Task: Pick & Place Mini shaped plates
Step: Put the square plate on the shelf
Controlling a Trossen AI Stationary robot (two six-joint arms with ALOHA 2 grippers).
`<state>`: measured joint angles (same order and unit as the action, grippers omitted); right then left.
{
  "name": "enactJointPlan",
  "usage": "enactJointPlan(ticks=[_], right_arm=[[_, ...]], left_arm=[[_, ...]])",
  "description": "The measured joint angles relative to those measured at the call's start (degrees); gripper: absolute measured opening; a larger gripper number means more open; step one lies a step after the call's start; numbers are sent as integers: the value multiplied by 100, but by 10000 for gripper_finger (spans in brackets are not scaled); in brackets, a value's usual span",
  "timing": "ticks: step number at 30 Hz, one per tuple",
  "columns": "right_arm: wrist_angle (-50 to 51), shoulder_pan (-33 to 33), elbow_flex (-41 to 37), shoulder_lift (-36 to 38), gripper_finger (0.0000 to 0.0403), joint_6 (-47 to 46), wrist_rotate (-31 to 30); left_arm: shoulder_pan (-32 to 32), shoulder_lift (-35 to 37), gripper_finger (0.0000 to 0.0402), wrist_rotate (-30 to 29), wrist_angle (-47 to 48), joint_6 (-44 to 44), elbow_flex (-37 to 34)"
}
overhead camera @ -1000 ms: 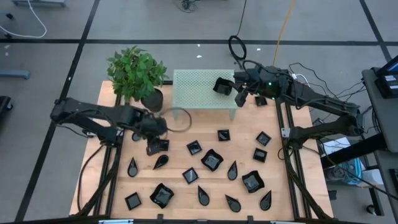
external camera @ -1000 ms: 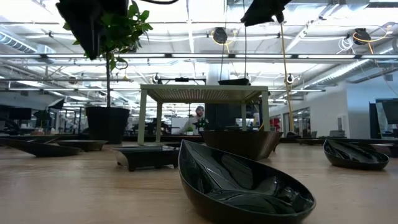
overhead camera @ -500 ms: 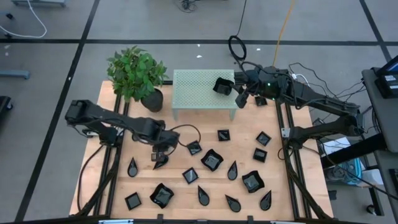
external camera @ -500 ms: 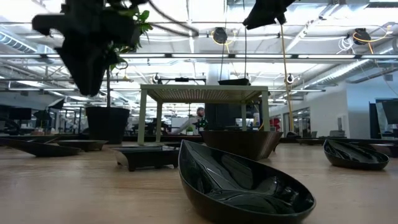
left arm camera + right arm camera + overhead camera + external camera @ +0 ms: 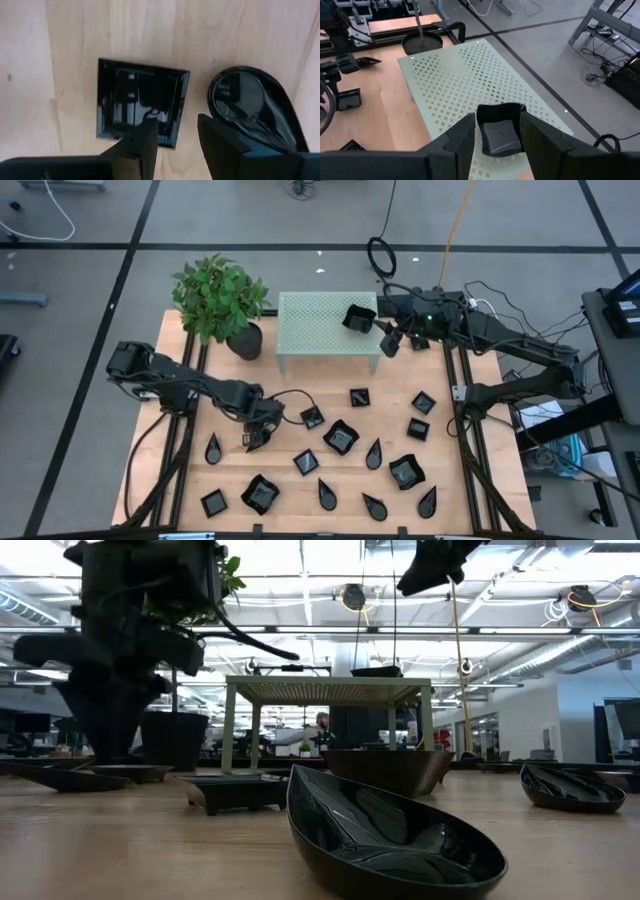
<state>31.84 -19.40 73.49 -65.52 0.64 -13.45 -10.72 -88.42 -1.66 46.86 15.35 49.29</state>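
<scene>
The wooden worktop (image 5: 300,490) carries a perforated green stand (image 5: 325,323) beside a potted plant (image 5: 222,300), with mini shaped plates (image 5: 340,437) scattered across the boards in front. The left gripper (image 5: 176,137) hangs low over a flat square plate (image 5: 141,102), fingers spread and holding nothing, with a teardrop plate (image 5: 250,107) just beside it. The right gripper (image 5: 496,131) reaches over the stand's edge, fingers above and to the right of a wavy-edged plate (image 5: 501,127); they do not pinch it.
</scene>
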Motion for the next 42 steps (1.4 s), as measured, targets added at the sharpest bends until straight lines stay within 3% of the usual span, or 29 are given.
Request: enactJointPlan(ticks=[13,23,33,42], right_arm=[[21,0,0,0,143,-42,2],[72,0,0,0,143,-173,0],[104,0,0,0,142,-163,0],[109,0,0,0,141,-91,1]], left_arm=[[-2,2,139,-290,-565,-157,-443],[0,11,10,-328,-736,-756,-438],[-153,9,8,-285,-677,-959,-256],[-365,155,4,-82,-480,-2079,535]])
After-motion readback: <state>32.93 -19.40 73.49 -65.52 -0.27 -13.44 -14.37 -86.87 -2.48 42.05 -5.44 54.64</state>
